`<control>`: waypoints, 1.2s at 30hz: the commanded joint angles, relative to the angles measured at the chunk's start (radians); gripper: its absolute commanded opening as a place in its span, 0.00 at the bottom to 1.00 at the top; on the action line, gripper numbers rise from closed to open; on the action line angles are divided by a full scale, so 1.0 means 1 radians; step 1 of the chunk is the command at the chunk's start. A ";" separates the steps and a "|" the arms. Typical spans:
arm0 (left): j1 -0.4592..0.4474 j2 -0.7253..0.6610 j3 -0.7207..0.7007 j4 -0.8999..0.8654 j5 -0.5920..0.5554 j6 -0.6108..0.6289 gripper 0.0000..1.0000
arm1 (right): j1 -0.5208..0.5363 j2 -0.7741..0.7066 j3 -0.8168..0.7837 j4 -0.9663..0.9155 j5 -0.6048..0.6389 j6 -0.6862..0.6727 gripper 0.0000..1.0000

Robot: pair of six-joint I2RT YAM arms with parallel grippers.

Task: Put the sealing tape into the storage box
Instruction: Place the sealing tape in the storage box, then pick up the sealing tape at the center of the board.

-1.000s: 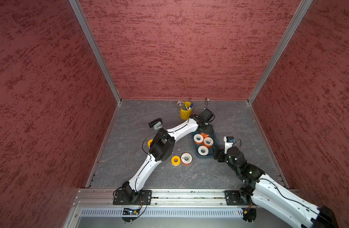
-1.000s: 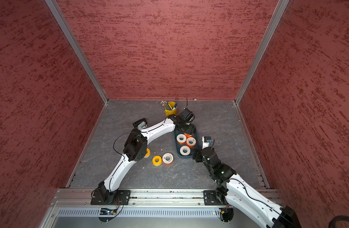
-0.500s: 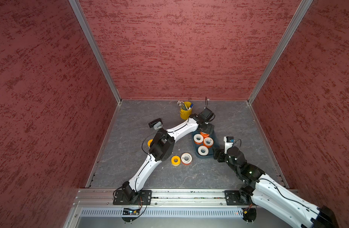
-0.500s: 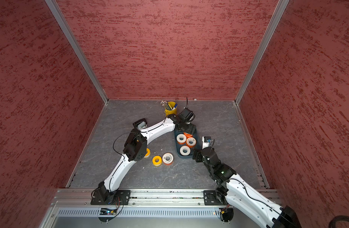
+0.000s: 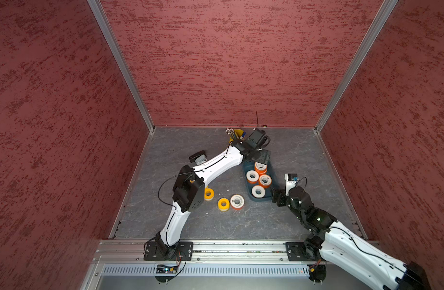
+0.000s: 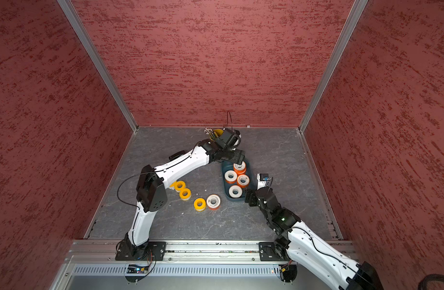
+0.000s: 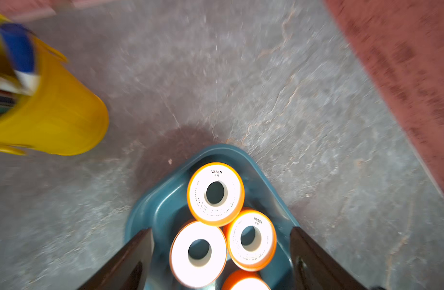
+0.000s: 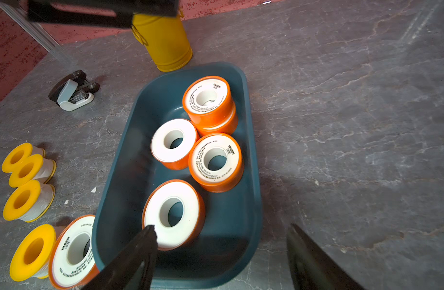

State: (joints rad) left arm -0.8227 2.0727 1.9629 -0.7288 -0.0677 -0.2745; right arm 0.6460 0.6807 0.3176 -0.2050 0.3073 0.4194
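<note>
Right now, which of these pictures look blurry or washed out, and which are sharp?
Left wrist view: motion-smeared, the yellow bucket and floor streaky, the white face of a tape roll glared out. Right wrist view: crisp, label print readable on an orange roll. Both top views: evenly lit, sharp, but the storage box looks tiny.

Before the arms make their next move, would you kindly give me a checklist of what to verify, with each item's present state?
1. The left claw is open and empty: ok.
2. The right claw is open and empty: ok.
3. All tape is in the box: not ok; one orange roll and four yellow rolls lie on the table beside it.
4. The box has free room: ok; bare floor shows beside the rolls inside.
5. The rolls inside are settled: cannot tell; the top roll sits stacked on another.
</note>
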 commanded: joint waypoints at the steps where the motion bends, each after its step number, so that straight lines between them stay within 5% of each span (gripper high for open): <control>1: 0.008 -0.104 -0.079 0.017 -0.045 0.007 0.88 | -0.002 -0.006 0.009 0.024 0.002 0.001 0.83; 26: 0.036 -1.088 -0.822 -0.174 -0.284 -0.098 0.90 | 0.000 0.001 0.010 0.030 0.010 0.002 0.83; 36: 0.056 -1.319 -0.997 -0.262 -0.329 -0.141 0.90 | 0.000 0.026 0.018 0.030 -0.002 0.000 0.83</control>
State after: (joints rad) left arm -0.7715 0.7750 0.9806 -0.9520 -0.3695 -0.3916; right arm 0.6460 0.7033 0.3176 -0.2039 0.3073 0.4194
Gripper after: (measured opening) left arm 0.903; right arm 0.829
